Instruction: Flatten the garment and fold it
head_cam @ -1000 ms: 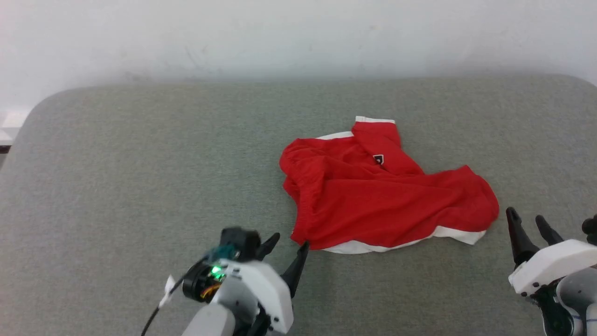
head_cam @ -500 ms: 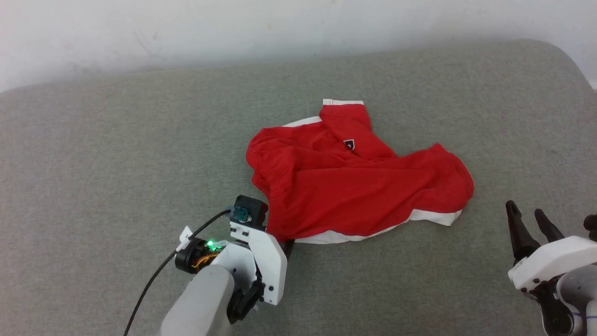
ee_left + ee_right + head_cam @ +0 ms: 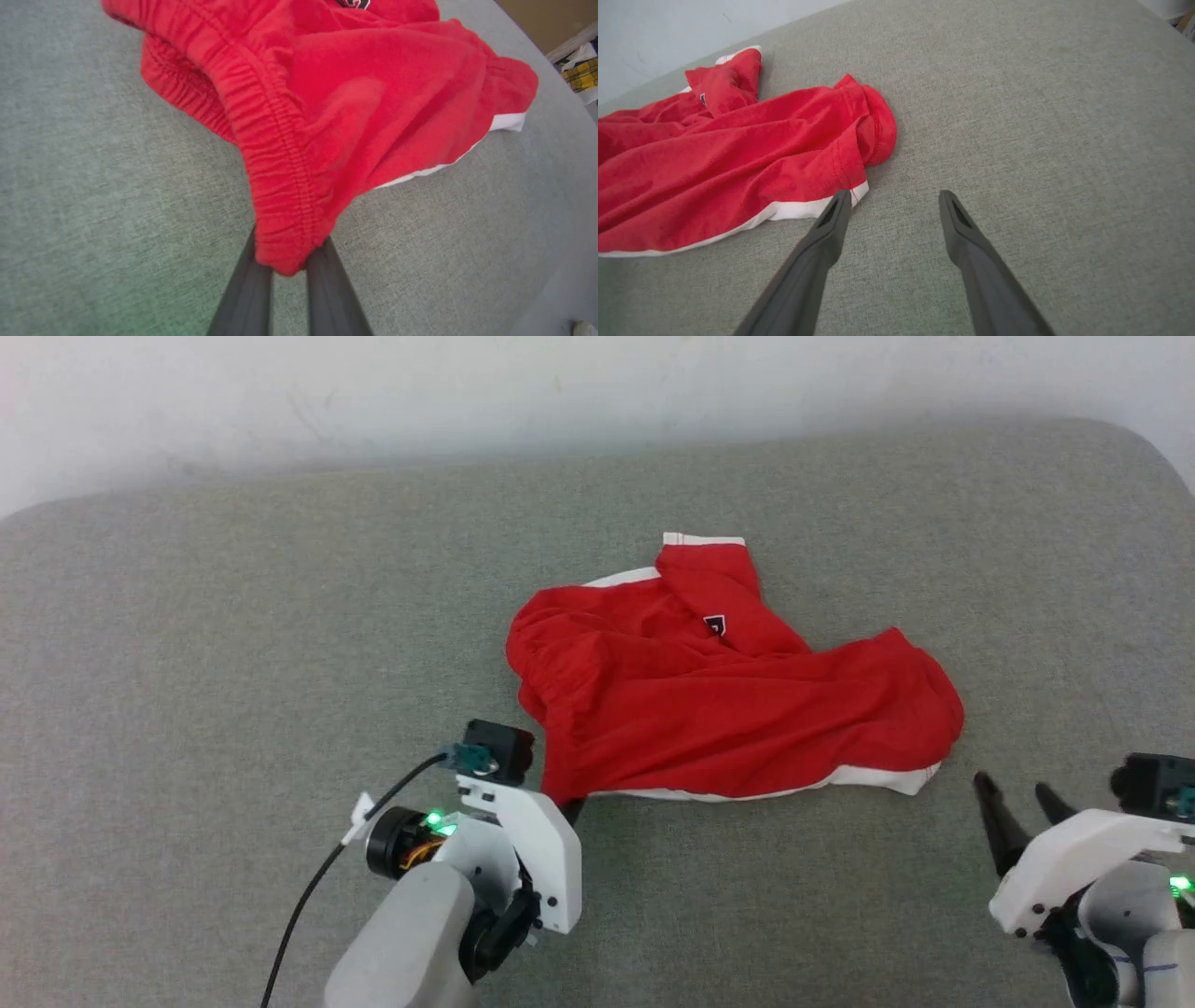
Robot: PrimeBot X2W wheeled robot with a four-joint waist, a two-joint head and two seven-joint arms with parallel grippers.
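- The left gripper (image 3: 288, 266) is clamped shut on the elastic waistband (image 3: 275, 140) of the bright red soft cloth shorts (image 3: 738, 719).
- The shorts, judged light and limp, are spread crumpled mid grey woven surface (image 3: 233, 663), with the long axis left-right and the waistband leftward.
- The right gripper (image 3: 1013, 791) is held wide open and empty beside the white hem corner (image 3: 857, 191), judged the second hold.

I've got bare grey surface (image 3: 187, 663) free at nine, three and six o'clock of the heaped garment (image 3: 728, 719); at twelve, the white wall (image 3: 560, 392) closes things off.
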